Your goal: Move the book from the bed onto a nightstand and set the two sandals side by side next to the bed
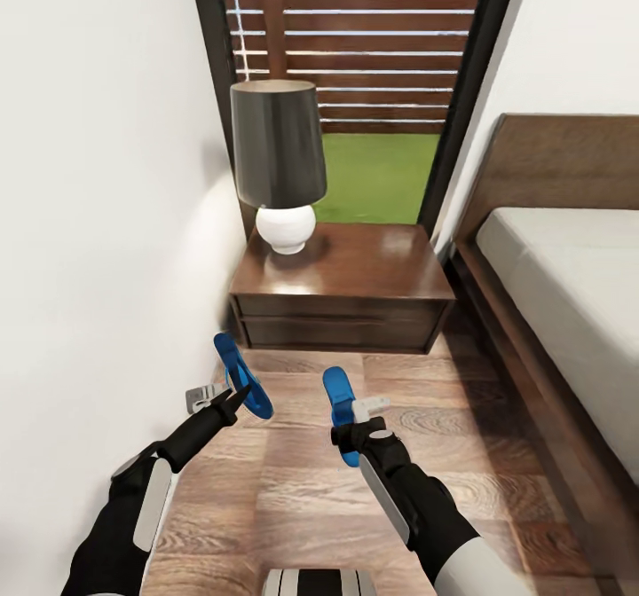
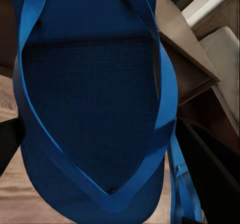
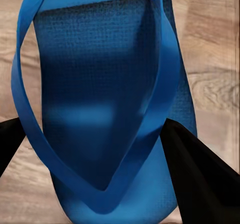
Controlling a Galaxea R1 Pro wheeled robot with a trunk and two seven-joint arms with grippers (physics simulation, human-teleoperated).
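Head view, lower left: left gripper pinches one blue sandal held on edge, clear of the floor
Lower centre: right gripper pinches the other sandal, likewise raised
Why: likely carried as a pair for setting down together
Right: bed; nightstand beyond the sandals, under a lamp

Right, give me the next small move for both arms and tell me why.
Probably lower both arms together toward the wood-plank floor beside the bed. The left gripper holds one blue flip-flop and the right gripper holds the other flip-flop, both lifted above the floor and roughly level with each other, in front of the nightstand, so setting them down side by side looks closest.
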